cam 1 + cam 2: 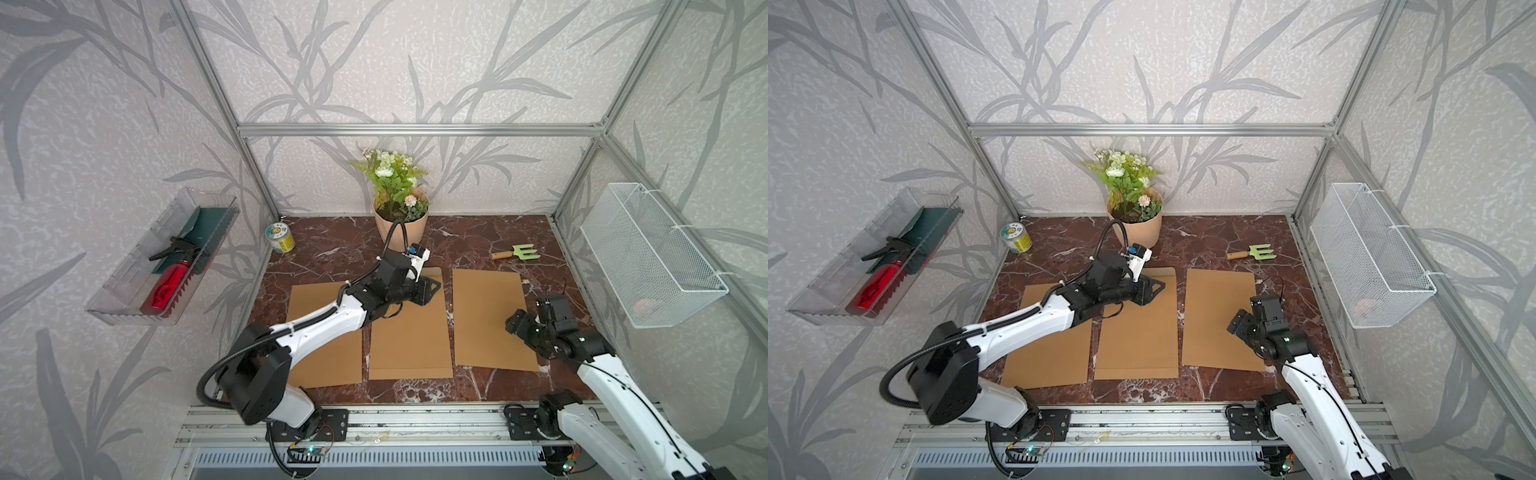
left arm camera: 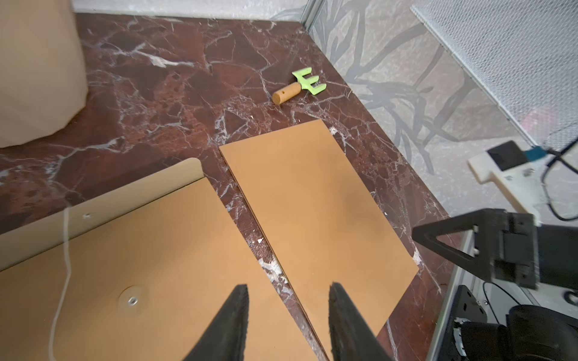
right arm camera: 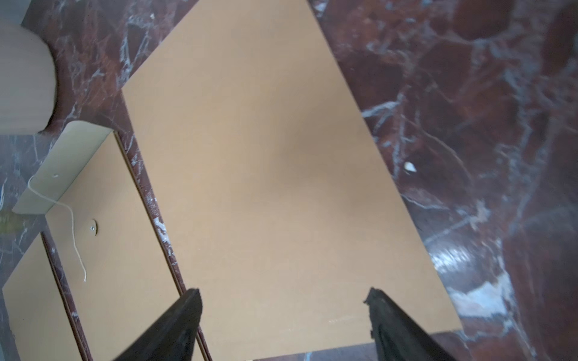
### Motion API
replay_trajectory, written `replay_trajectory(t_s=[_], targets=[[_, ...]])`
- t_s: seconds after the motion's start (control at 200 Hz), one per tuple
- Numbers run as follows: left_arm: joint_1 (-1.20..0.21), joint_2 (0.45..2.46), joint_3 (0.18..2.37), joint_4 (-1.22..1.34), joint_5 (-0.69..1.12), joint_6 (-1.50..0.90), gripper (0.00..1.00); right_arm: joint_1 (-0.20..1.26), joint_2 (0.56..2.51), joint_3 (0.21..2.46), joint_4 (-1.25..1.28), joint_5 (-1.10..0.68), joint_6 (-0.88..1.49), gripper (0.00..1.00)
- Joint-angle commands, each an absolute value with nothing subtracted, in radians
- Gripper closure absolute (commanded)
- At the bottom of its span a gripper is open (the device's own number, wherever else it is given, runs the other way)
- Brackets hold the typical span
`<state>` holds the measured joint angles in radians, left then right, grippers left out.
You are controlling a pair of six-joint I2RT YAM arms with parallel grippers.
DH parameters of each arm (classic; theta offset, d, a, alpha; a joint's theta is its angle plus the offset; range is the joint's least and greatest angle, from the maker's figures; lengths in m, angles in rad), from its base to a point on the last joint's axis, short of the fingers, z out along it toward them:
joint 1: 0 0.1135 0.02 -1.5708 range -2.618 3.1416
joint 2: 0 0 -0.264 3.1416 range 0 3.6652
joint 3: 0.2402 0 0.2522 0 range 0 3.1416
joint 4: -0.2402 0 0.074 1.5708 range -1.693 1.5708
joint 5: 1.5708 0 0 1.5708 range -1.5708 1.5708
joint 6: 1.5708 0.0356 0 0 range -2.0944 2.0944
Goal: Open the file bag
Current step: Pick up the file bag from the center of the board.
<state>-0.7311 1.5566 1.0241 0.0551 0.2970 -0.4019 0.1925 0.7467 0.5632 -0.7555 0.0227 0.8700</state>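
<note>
Left wrist view: file bag lies flat in the middle of three brown envelopes on the marble surface, flap folded back, string loose across the front. Left jaws stand apart above its flap end, empty; contact with the paper is hard to judge. Right jaws spread wide over the right envelope, empty.

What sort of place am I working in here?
Likely a staged robot test cell dressed as a gardening corner: an aluminium frame around wallpapered walls, a marble-look tabletop, and a potted plant, hand rake and red spray bottle as props.
</note>
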Motion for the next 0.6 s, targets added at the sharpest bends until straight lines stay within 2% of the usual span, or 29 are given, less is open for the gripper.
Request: replay_trajectory(t_s=[0.0,0.175,0.195,0.595], targets=[[-0.757,1.670,1.118,0.111,0.314,-0.426,0.60,0.189,0.683,0.537,-0.911,0.107,1.012,0.15],[-0.777,1.853,1.252,0.100,0.358,-0.427,0.62,0.189,0.608,0.518,-1.021,0.132,1.050,0.15],[-0.777,1.868,1.262,0.099,0.361,-0.427,0.62,0.189,0.598,0.513,-1.030,0.133,1.126,0.15],[-0.806,2.101,1.414,0.054,0.375,-0.399,0.67,0.189,0.384,0.422,-1.199,0.116,1.352,0.15]])
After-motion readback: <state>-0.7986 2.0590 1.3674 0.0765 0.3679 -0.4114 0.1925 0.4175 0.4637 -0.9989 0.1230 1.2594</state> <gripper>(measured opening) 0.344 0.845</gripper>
